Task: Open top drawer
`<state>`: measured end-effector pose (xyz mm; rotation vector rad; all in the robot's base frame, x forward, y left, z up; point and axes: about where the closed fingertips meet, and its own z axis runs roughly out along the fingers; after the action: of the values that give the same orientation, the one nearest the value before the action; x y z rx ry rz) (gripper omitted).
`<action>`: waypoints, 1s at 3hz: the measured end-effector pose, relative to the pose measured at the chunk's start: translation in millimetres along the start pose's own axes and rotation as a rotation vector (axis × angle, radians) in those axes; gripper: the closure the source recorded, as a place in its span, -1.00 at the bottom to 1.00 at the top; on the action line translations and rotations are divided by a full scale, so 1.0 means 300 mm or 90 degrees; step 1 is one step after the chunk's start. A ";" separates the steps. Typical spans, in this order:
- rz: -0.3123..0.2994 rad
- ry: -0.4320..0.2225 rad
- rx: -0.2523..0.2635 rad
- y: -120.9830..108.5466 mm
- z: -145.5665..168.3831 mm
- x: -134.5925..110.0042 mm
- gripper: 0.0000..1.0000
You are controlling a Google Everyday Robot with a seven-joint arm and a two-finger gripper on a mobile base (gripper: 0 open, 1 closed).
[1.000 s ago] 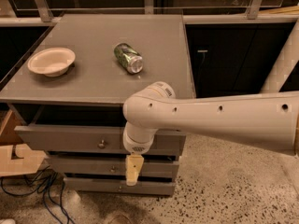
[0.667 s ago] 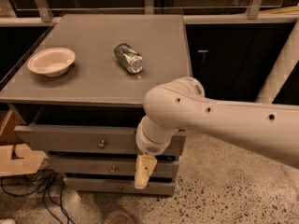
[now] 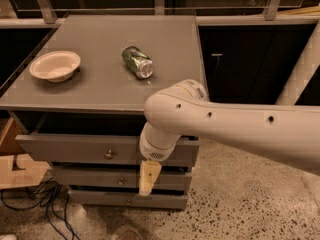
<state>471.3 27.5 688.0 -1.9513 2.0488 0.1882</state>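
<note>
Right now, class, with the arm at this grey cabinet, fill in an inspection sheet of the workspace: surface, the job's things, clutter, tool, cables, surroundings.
Surface: cabinet top, grey and matte, carrying two items.
Job's things: top drawer looks pulled out a little, with a dark gap above its front; its round knob sits at centre with nothing touching it.
Clutter: pale bowl upright at the left; green can lying on its side near the middle.
Tool: tool hangs pointing down in front of the middle drawer, right of and below the knob.
Cables: black cables loose on the floor, lower left.
Surroundings: speckled floor; wooden pieces at left; white post at right.
</note>
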 end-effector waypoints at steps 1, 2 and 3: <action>-0.013 0.007 0.003 -0.044 0.036 -0.025 -1.00; -0.019 0.010 -0.006 -0.070 0.094 -0.043 -1.00; -0.025 0.018 -0.020 -0.088 0.161 -0.053 -1.00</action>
<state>504.2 55.3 650.3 -2.0220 2.0351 0.1873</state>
